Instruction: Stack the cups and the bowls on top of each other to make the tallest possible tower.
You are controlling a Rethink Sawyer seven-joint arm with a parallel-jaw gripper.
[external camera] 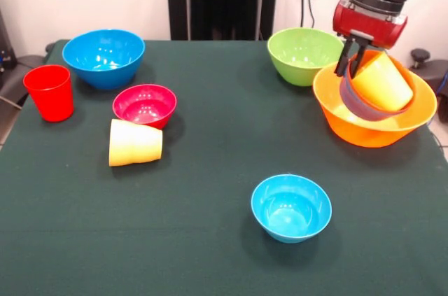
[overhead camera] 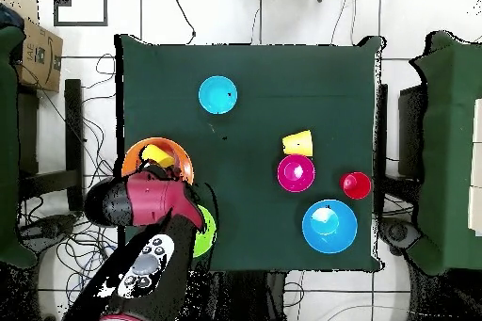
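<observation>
- My fingers (external camera: 352, 60) hang over the large orange bowl (external camera: 374, 124), pinching the rim of a greyish-blue bowl (external camera: 364, 106) tilted inside it.
- A yellow cup (external camera: 383, 82) sits tipped in that bowl.
- The lime green bowl (external camera: 302, 54) touches the orange one.
- A yellow cup (external camera: 135, 143) lies on its side by the crimson bowl (external camera: 145, 105).
- The red cup (external camera: 50, 92), blue bowl (external camera: 103, 57) and light-blue bowl (external camera: 291, 207) stand apart on the surface (external camera: 210, 170).

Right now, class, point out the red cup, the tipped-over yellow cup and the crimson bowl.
red cup (external camera: 49, 93), front view, on its outer side wall.
tipped-over yellow cup (external camera: 134, 143), front view, on its side wall.
crimson bowl (external camera: 145, 104), front view, on its inside.
</observation>
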